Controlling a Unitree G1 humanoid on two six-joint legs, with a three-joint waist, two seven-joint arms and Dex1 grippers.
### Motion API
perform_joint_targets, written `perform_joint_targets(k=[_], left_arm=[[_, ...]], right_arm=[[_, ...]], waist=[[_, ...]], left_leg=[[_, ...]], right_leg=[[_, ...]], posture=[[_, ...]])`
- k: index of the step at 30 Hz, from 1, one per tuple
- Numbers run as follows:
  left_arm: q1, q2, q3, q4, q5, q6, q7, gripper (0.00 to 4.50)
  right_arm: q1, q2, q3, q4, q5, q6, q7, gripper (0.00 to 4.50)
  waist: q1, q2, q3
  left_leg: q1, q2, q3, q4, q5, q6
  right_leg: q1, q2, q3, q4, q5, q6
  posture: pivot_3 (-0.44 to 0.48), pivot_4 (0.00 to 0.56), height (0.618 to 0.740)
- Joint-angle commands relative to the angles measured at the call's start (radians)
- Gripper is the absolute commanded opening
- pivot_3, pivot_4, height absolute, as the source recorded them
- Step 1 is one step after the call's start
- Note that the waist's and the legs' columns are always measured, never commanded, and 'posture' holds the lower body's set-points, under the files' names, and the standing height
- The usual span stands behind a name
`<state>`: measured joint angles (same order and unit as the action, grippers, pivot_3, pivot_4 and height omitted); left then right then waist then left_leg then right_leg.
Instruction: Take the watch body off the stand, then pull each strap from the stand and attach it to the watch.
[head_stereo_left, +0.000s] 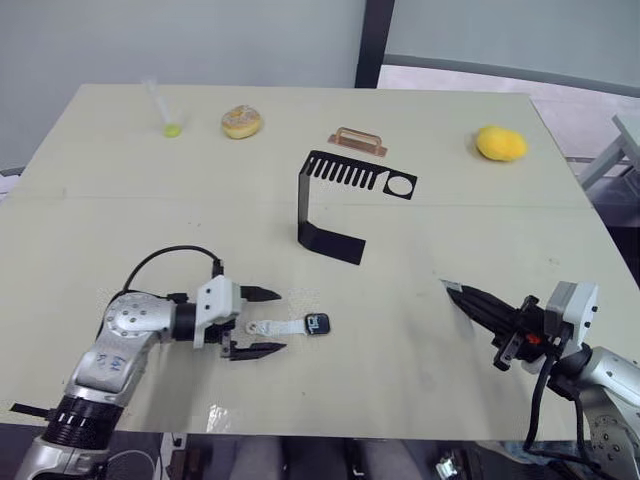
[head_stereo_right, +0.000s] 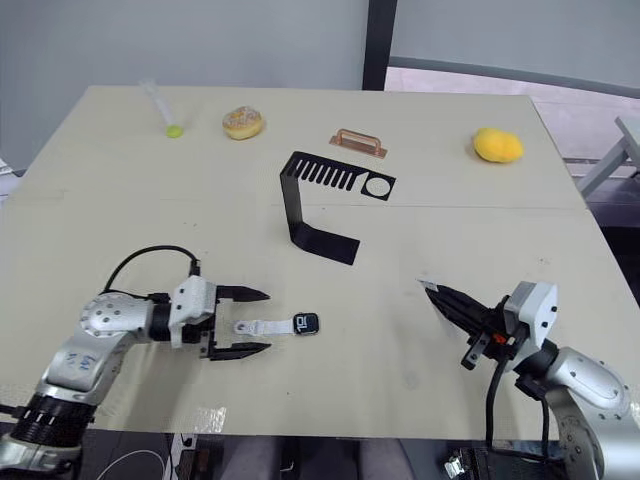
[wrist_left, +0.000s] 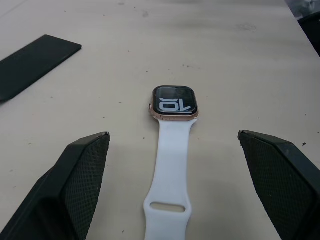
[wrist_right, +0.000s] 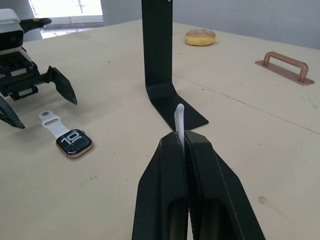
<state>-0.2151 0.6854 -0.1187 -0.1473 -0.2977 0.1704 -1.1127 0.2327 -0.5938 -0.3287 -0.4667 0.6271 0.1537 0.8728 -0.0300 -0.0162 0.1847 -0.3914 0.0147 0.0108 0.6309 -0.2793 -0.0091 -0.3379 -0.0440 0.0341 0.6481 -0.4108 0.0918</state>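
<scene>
- The left gripper (head_stereo_left: 262, 322) lay with fingers spread either side of the fitted strap (head_stereo_left: 278, 326), seemingly to steady it.
- The watch body (head_stereo_left: 319, 323) rested on the bench (head_stereo_left: 420, 250), off the stand (head_stereo_left: 330, 200).
- The right gripper (wrist_right: 184, 137) pinched the second strap (wrist_right: 179, 116), likely for joining.

Stand (head_stereo_left: 340, 205) placed mid-counter (head_stereo_left: 120, 200). Watch body (head_stereo_left: 318, 323) laid nearer the front, one strap (head_stereo_left: 280, 326) attached on its left, between the spread fingers of the left end effector (head_stereo_left: 262, 321). Second strap (wrist_right: 178, 118) clamped in the right end effector (head_stereo_left: 452, 289), front right.
</scene>
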Motion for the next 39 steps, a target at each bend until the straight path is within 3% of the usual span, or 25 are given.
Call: perform_joint_targets(k=[1,5,9,23,39], left_arm=[[-0.038,-0.041,-0.08,-0.036,0.053,0.048,0.043,4.41],[-0.085,-0.105,-0.179,0.009,0.144,0.045,0.08,4.41],[-0.1,-0.143,-0.212,0.042,0.19,0.062,0.122,4.41],[-0.09,-0.085,-0.147,0.087,0.182,0.049,0.106,4.41],[-0.092,-0.139,-0.207,0.111,0.212,0.035,0.114,4.41]], right_arm=[[-0.013,0.006,0.01,-0.051,0.017,-0.004,-0.007,0.0],[-0.041,0.003,0.056,-0.059,0.001,0.0,0.002,0.0],[-0.065,-0.001,0.082,-0.052,-0.01,0.001,-0.001,0.0],[-0.076,0.001,0.088,-0.047,-0.008,0.015,-0.001,0.0],[-0.085,0.005,0.112,-0.033,-0.024,0.01,0.002,0.0]], waist=[[0.001,0.0,0.0],[0.002,0.0,0.0],[0.002,0.0,0.0],[0.001,0.0,0.0],[0.006,0.0,0.0]], left_leg=[[0.0,0.0,0.0,0.0,0.0,0.0],[0.0,0.0,0.0,0.002,0.0,0.0],[0.0,0.0,0.0,0.002,0.0,0.0],[0.004,0.001,0.0,0.003,0.001,-0.001],[0.007,0.0,-0.002,0.005,0.0,0.0]], right_leg=[[0.0,0.0,0.0,0.0,0.0,0.0],[0.001,0.0,0.0,0.0,0.0,0.0],[0.001,0.001,0.0,0.0,0.0,0.0],[0.004,0.001,0.0,0.002,0.0,0.0],[0.012,0.001,-0.001,-0.002,0.0,0.0]], posture=[[0.0,0.15,0.74],[0.0,0.15,0.74],[0.0,0.15,0.74],[0.0,0.15,0.74],[0.0,0.15,0.74]])
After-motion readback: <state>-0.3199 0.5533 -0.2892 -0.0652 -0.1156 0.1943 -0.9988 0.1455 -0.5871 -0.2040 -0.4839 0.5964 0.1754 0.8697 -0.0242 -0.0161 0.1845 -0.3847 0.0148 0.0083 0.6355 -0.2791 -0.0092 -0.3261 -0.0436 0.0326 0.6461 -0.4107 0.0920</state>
